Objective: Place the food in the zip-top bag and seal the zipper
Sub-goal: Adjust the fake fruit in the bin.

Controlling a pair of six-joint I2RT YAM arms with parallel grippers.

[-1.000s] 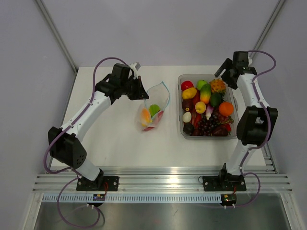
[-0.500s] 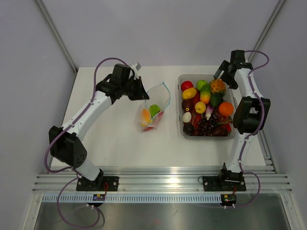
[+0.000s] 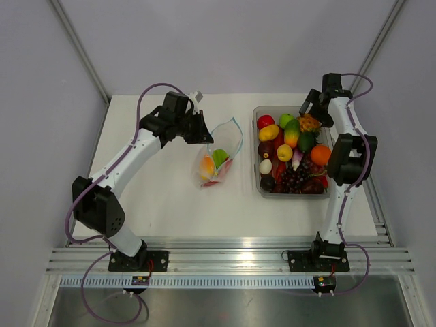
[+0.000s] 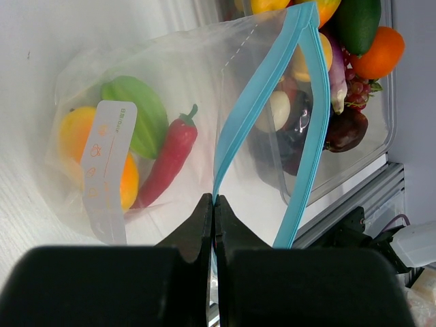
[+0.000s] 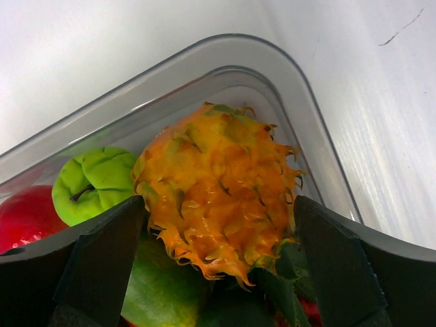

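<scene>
Flanking the spiky orange fruit (image 5: pixel 214 180), the right end effector (image 5: pixel 218 211) gapes.

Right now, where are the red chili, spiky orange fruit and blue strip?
red chili (image 4: pixel 170 158): left wrist view, mid-body.
spiky orange fruit (image 5: pixel 221 187): right wrist view, its centre.
blue strip (image 4: pixel 257 102): left wrist view, left band.

My left arm (image 3: pixel 126 160) stretches up and inward from its base, elbow out to the left. My left gripper (image 4: pixel 213 204) is pinched tight on a thin light-blue press-seal strip (image 4: pixel 252 109). My right arm (image 3: pixel 338 211) folds steeply up the right side, wrist turned inward. My right gripper (image 5: pixel 218 225) points down, black fingers (image 5: pixel 102 259) spread wide.
</scene>
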